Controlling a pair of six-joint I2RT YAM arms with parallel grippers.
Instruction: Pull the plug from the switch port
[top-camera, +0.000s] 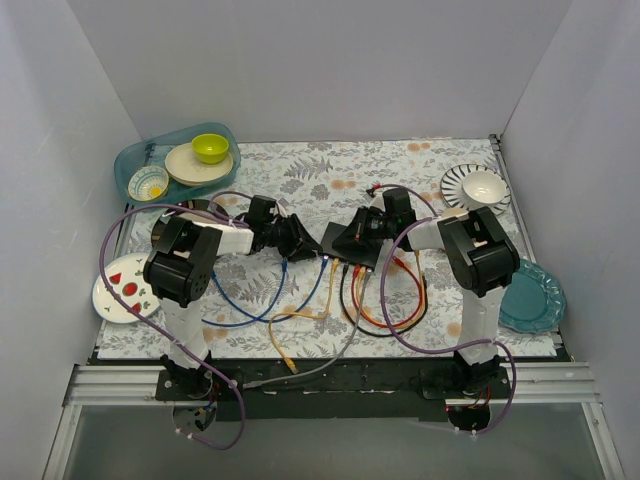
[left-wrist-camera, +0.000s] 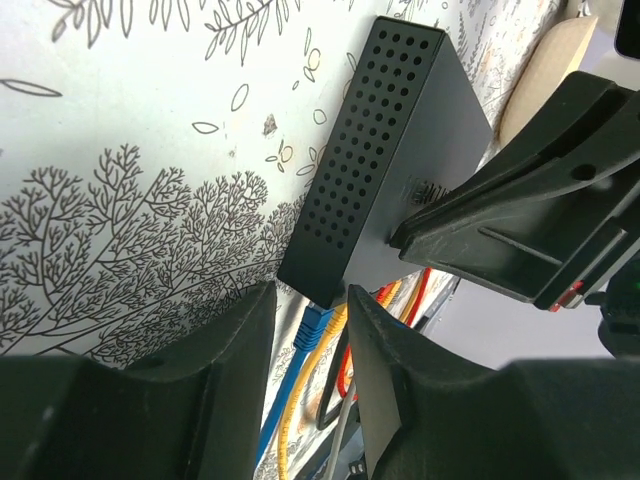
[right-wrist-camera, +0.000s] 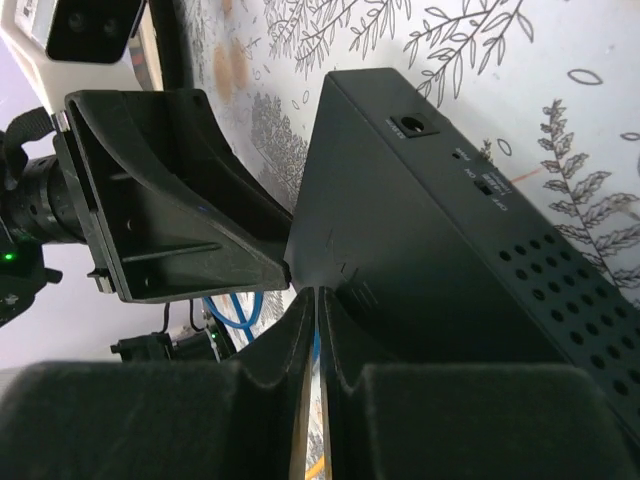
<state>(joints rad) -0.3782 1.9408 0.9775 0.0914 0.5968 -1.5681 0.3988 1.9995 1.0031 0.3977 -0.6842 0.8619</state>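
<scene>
- The left gripper (left-wrist-camera: 308, 300) is partly open and clamps nothing. It reaches in from the left and is the one nearer the sockets.
- The blue plug (left-wrist-camera: 316, 325) sits at the left end of the socket row, in the gap of that claw. It likely pulls out toward the near side.
- The switch (top-camera: 350, 247) lies at the centre of the scene, long axis roughly left to right, sockets facing near.
- The right gripper (right-wrist-camera: 316, 295) is pressed together, its tips on the switch top, apparently bracing it.

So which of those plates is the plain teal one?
The teal plate at the right edge, beside the right arm. The striped plate behind it holds a bowl; the left plate carries red shapes.
</scene>
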